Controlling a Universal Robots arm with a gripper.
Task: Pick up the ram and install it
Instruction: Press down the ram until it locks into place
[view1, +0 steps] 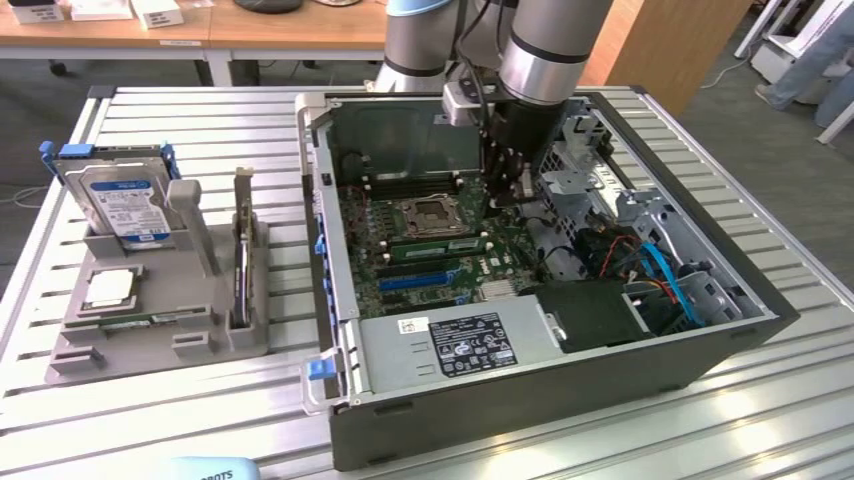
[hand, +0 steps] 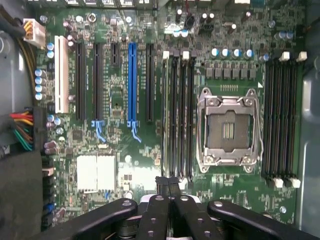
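The arm reaches down into the open computer case (view1: 534, 390), which lies on its side on the slatted worktop (view1: 160, 120). Its hand (view1: 507, 192) hangs low inside, just beside the open processor socket (view1: 430, 213), on the socket's side towards the exterior view's right.

In the wrist view the hand (hand: 168, 181) is fully closed: its two black fingers (hand: 161, 187) are pressed together with no gap, and I see nothing pinched between them. The tips sit over one end of the bank of memory slots (hand: 178, 115) that runs along the socket, between the socket and the blue expansion slot (hand: 131, 85).

The ram (view1: 434, 243) stands on edge in that bank, a thin green strip on the side away from the socket. I can't tell whether the fingertips are actually touching it. A second bank of dark slots (hand: 282, 117) runs along the socket's opposite side.

Well apart from the socket, outside the case towards the exterior view's left, a grey holder (view1: 187, 215) stands on the worktop. It carries an upright hard drive (view1: 127, 205), a square silver chip (view1: 110, 288), a dark card (view1: 242, 265) standing on edge, and a narrow green board (view1: 140, 320) lying flat along its front.
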